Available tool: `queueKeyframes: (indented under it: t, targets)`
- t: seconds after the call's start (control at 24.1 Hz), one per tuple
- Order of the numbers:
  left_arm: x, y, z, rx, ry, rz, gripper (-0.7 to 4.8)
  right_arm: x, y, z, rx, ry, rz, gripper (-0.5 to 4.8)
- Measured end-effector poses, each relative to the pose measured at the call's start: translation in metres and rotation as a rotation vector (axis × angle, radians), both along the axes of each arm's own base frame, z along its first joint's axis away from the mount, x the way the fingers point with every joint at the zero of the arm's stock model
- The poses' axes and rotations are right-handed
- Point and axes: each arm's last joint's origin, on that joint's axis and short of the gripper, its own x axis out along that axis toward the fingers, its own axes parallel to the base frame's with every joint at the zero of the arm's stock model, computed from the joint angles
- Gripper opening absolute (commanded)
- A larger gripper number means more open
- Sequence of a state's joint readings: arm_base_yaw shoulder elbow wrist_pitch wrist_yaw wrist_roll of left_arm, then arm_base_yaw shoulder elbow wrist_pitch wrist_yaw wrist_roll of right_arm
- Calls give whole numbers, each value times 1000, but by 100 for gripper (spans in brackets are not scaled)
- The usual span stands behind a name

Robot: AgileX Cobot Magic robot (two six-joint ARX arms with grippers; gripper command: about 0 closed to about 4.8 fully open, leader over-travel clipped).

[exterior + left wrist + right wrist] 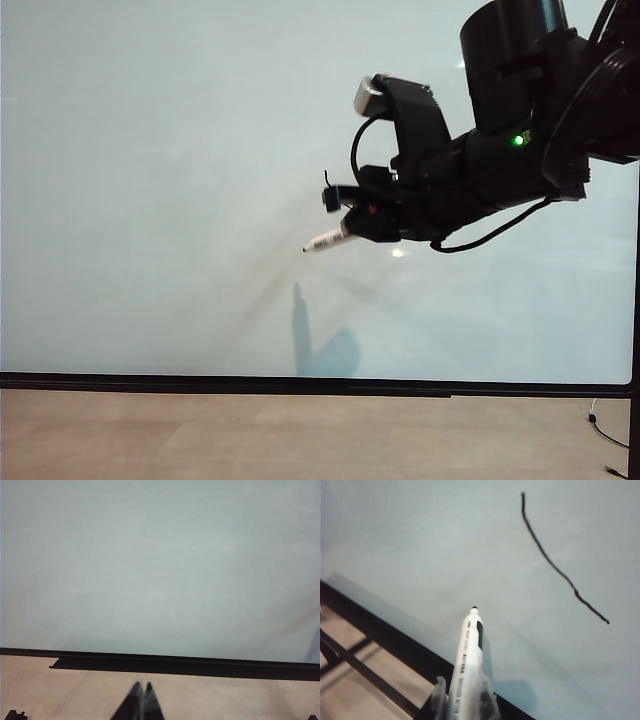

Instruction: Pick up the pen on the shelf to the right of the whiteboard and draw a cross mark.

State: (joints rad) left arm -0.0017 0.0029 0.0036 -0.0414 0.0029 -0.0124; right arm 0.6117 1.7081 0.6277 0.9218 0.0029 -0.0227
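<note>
While the right tool point(461, 700) was clamped on the pen point(468, 655) near its rear end, the dark tip pointed at the whiteboard point(150, 150), roughly mid-board above the bottom frame edge. Tip looked just off the surface, though contact was hard to judge. Pen: slim, white, small dark printing, stiff and light, smooth barrel likely slippery; a grip nearer the tip would flex less. One wavy black stroke point(560, 560) of the cross mark was on the board, second not drawn. Left tool point(140, 702) was closed, empty, low over the bench point(225, 700) before the board's bottom edge.
</note>
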Motion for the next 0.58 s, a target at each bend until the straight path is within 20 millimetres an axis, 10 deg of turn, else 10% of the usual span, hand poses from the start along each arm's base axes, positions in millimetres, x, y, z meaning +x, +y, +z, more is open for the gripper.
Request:
queueKeyframes:
  t: [0.58]
  targets:
    - [0,0,0,0,0,0,-5,10,-7,11,-52,-76,-64,-5]
